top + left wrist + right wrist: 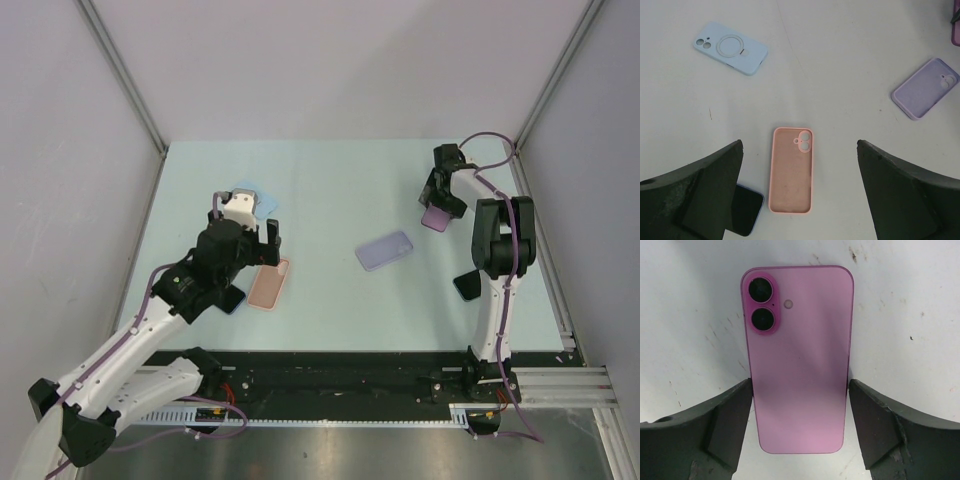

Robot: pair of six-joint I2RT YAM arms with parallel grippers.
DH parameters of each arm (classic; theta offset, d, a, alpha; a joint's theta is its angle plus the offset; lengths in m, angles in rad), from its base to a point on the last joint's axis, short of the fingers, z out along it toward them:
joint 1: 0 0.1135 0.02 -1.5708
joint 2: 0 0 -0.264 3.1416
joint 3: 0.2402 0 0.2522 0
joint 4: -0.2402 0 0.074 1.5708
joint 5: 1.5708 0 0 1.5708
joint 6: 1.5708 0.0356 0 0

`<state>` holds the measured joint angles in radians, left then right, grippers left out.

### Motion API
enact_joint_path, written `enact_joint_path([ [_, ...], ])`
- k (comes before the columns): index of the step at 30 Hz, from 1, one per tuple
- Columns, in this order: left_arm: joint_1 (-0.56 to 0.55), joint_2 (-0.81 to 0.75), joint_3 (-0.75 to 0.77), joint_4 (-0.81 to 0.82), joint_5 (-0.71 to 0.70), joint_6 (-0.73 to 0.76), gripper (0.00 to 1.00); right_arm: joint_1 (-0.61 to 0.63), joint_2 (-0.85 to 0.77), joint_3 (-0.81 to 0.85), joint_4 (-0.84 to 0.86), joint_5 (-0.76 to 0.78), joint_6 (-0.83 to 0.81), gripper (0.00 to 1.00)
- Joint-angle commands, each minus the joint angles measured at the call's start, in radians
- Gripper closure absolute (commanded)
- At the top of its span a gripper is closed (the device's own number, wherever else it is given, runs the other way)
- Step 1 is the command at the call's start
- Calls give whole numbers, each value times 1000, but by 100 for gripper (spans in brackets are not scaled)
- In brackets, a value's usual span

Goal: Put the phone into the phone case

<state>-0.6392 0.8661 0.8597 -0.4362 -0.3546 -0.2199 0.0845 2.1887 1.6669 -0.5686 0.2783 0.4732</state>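
On the pale bench point(330, 180), the right gripper point(800, 385) straddles the magenta phone point(799, 365), which lies back-up at the far right. Its fingers sit at the phone's long edges; whether they pinch it I cannot tell. The left gripper point(800, 142) hangs spread above the salmon case point(791, 175). The phone looks stiff, slick and glass-backed, so those edges seem the best hold. I can read no writing anywhere.

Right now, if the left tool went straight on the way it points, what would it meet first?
Probably the bare bench top beyond the pink case; depth is unclear.
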Motion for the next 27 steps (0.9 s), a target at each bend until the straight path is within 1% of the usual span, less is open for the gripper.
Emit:
enact_joint_path([
  [1,-2,7,29,14,-1,-21,0,-5,0,-32,1,-5,-34,23],
  [3,-4,7,29,14,5,-30,0,-12,-13,-56,13,-19,-51,27],
  [5,-2,10,27,20,29,-35,0,-17,-49,-79,39,-53,-64,33],
  [6,-4,11,25,21,31,-35,0,-17,-62,-91,44,-60,-73,38],
  [9,-4,31,30,17,31,-41,1,-15,-118,-146,30,-54,-64,43],
  [10,-2,40,32,17,32,-42,1,-15,-136,-198,39,-60,-61,44],
  [15,-4,54,47,10,74,-62,2,-5,-262,-321,26,-74,-50,46],
  [20,-4,54,56,5,153,-140,3,17,-397,-461,10,-77,-53,47],
  [22,-4,54,53,11,189,-171,3,26,-476,-510,15,-106,-41,48],
  [24,-4,60,52,14,206,-202,4,44,-526,-588,44,-157,-36,48],
  [25,-4,63,55,14,227,-211,4,79,-574,-616,58,-169,-36,49],
  [26,-4,66,55,14,236,-223,5,96,-599,-646,103,-183,-36,49],
  [27,-4,74,59,14,252,-246,5,122,-628,-720,127,-185,-28,49],
])
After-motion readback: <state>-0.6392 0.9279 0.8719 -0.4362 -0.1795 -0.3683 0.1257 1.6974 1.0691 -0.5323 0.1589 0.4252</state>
